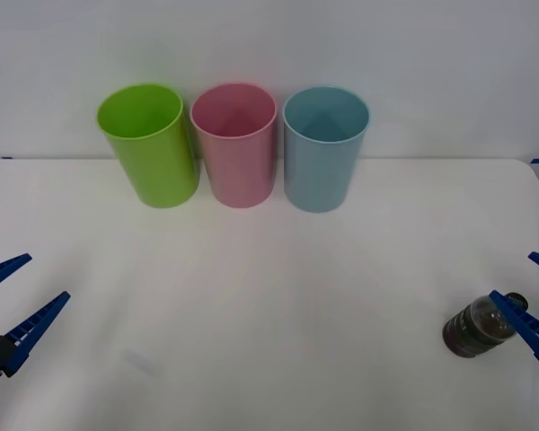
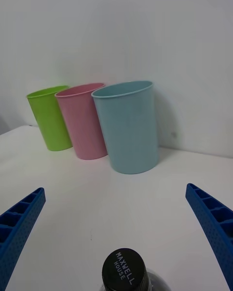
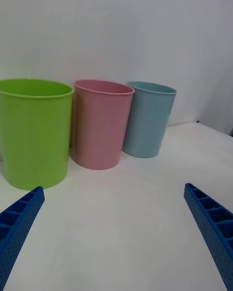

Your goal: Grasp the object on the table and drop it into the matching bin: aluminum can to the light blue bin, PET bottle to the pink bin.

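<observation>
The bottle (image 1: pixel 479 327) stands upright near the right edge of the white bench (image 1: pixel 269 305), at the near end, well apart from the three bins lined up at the far side. The right hand (image 1: pixel 532 305) is open and hovers well above the bottle, its fingers not around it; from the right wrist the black cap (image 2: pixel 124 270) shows midway between the two blue fingers (image 2: pixel 213 223), but the hand is not yet lined up for a grasp and has not closed yet. The left hand (image 1: pixel 9 301) is open too and waits over the near left of the bench, away from everything. At the far side stand the green bin (image 1: pixel 148 144), the pink bin (image 1: pixel 234 144) in the middle and the light blue bin (image 1: pixel 324 148) to its right. By my reading the task has hardly begun: gripping, lifting, carrying across to the pink bin and dropping the bottle in are all still left.
</observation>
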Tool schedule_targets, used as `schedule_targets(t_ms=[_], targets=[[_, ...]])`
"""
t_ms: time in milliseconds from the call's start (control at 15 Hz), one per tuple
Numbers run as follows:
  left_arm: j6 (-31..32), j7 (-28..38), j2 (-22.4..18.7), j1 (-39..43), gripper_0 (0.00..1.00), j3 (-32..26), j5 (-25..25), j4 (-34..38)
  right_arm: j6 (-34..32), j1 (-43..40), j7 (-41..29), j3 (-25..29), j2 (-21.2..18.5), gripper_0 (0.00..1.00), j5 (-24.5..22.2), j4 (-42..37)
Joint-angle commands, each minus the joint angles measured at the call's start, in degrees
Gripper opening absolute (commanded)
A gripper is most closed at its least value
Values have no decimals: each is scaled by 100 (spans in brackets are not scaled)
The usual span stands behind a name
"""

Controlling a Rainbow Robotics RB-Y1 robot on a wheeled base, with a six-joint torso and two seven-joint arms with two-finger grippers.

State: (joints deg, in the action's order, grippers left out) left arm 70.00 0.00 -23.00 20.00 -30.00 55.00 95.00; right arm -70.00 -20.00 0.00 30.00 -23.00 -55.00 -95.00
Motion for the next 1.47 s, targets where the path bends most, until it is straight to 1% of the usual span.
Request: schedule_targets(t_ms=[67, 200, 333, 467, 600, 933, 1133, 1467], targets=[[0, 0, 0, 0, 100, 0, 0, 0, 0, 0, 0, 0, 0, 100, 0, 0], [0, 0, 0, 0, 100, 0, 0, 0, -22, -101, -35, 23, -47, 100, -37, -63], [0, 0, 0, 0, 100, 0, 0, 0, 21, -250, -79, 6, -170, 100, 174, -203], [0, 0, 0, 0, 100, 0, 0, 0, -5, -443, -44, 6, -390, 100, 438, -203], [0, 0, 0, 0, 100, 0, 0, 0, -58, -654, -9, 50, -530, 100, 596, -203], [0, 0, 0, 0, 100, 0, 0, 0, -172, -1006, 79, 252, -530, 100, 613, -115], [0, 0, 0, 0, 100, 0, 0, 0, -172, -1094, 202, 313, -530, 100, 605, 113], [0, 0, 0, 0, 100, 0, 0, 0, -137, -1076, 439, 384, -539, 100, 446, 579]])
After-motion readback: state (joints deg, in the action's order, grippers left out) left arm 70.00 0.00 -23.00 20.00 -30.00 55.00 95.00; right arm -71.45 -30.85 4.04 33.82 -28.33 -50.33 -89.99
